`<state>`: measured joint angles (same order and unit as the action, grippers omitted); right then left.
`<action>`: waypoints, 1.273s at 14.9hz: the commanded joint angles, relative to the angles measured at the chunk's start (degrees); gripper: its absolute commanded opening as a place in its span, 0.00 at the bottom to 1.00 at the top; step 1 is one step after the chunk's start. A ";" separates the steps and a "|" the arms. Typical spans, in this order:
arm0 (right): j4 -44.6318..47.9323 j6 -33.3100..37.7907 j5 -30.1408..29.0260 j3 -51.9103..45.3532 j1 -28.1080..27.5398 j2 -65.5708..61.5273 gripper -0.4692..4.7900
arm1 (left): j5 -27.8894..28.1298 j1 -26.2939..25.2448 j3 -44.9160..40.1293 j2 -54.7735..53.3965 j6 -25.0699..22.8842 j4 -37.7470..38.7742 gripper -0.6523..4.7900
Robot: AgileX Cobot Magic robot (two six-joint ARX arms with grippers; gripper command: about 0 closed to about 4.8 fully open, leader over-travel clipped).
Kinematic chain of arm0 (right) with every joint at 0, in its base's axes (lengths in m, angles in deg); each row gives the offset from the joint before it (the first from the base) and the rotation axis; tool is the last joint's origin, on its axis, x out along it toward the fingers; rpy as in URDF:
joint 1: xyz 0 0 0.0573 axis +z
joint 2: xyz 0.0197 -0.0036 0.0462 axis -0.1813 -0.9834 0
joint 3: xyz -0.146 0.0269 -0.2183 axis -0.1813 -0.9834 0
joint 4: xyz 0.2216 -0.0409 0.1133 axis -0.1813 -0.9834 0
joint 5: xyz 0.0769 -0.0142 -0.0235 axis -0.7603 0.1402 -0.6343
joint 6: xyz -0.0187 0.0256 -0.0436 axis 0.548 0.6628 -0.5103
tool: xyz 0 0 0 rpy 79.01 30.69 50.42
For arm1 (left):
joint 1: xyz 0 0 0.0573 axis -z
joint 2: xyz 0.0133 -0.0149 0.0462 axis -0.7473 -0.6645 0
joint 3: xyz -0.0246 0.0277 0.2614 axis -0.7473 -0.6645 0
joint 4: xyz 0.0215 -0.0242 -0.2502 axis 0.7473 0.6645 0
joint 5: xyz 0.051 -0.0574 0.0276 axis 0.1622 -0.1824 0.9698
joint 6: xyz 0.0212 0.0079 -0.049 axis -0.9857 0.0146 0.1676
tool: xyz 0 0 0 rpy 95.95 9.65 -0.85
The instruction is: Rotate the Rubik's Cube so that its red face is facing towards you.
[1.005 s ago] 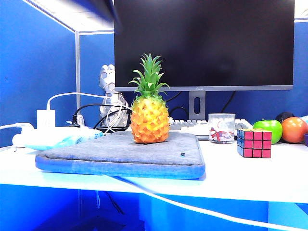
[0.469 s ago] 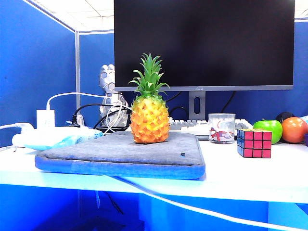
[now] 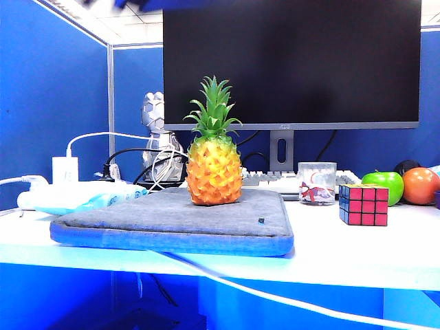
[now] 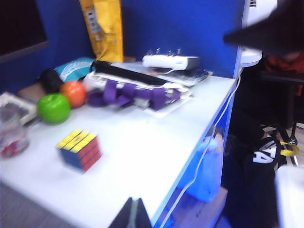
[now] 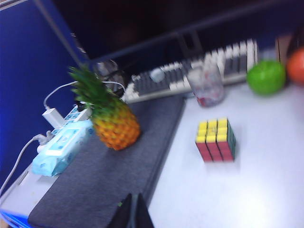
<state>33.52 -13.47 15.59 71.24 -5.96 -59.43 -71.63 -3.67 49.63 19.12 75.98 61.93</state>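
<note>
Exterior view: Rubik's Cube [image 3: 363, 205] sits on the white worktop [image 3: 344, 251], right of the grey pad [image 3: 179, 220] and clear of it. The red face [image 3: 368, 205] points at this camera, with a blue side to its left. A pineapple [image 3: 214, 161] stands upright on the pad. A glass [image 3: 317, 183] is just behind-left of the cube; a green apple [image 3: 385, 184] and an orange fruit [image 3: 420, 185] are behind-right. A monitor [image 3: 292, 62] and keyboard [image 3: 275, 180] sit at the back. Neither gripper can be made out here, only a dark blur at the top edge.

Left wrist view: left gripper [image 4: 133, 214] shows as a dark tip at the frame edge, fingers together, holding nothing, above the worktop [image 4: 142, 147] edge. The cube [image 4: 80, 149] is well apart from it, yellow side up, red side visible. Apple [image 4: 53, 108] and orange fruit [image 4: 73, 93] sit beyond the cube, the glass [image 4: 10, 133] to one side. Image is blurred.

Right wrist view: right gripper [image 5: 133, 213] is also a dark tip at the frame edge, fingers together, empty, over the edge of the pad [image 5: 104, 175]. The cube [image 5: 216, 139] is on the bare worktop [image 5: 247, 180] beside the pad, yellow up, red side towards the camera. The pineapple [image 5: 108, 116] stands on the pad; glass [image 5: 206, 87], apple [image 5: 266, 78] and keyboard [image 5: 194, 71] are further back. Also blurred.
</note>
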 commanded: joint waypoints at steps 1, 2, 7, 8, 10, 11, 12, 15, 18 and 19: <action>12.39 5.05 0.22 -11.58 1.46 -0.04 0.07 | -15.23 -8.96 -0.55 -4.59 5.57 -5.51 0.15; 14.10 5.03 1.18 -13.86 3.48 0.00 0.07 | -14.21 -9.25 -0.52 -6.88 5.60 -7.02 0.15; 13.55 1.70 17.92 -21.22 25.33 0.04 0.07 | -4.02 -9.20 -0.52 -13.33 6.05 -6.29 0.15; 13.77 1.27 25.42 -22.99 32.26 0.04 0.07 | -4.90 -9.20 -0.50 -13.33 5.31 -6.99 0.15; 15.04 0.33 38.75 -25.00 41.90 0.04 0.07 | -4.31 -9.18 -0.50 -13.57 3.91 -6.62 0.15; 16.33 -1.53 45.83 -25.81 45.99 0.04 0.07 | -4.37 -9.18 -0.48 -13.57 4.07 -6.80 0.15; 17.49 -3.93 50.51 -26.23 48.78 0.04 0.07 | -4.04 -8.87 -0.44 -13.57 4.63 -6.80 0.15; 18.12 -8.57 54.16 -26.93 49.99 0.02 0.08 | 3.15 -5.35 -0.44 -13.59 2.36 -7.02 0.11; 17.92 -9.79 53.35 -26.99 50.01 -0.02 0.08 | 3.30 -4.90 -0.44 -13.59 2.14 -7.26 0.11; 17.94 -10.99 53.83 -26.99 50.01 -0.02 0.08 | 3.34 -4.90 -0.44 -13.59 2.12 -7.61 0.11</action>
<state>51.70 -22.71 68.83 44.60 43.99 -59.41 -68.44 -8.59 48.93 5.39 78.49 55.83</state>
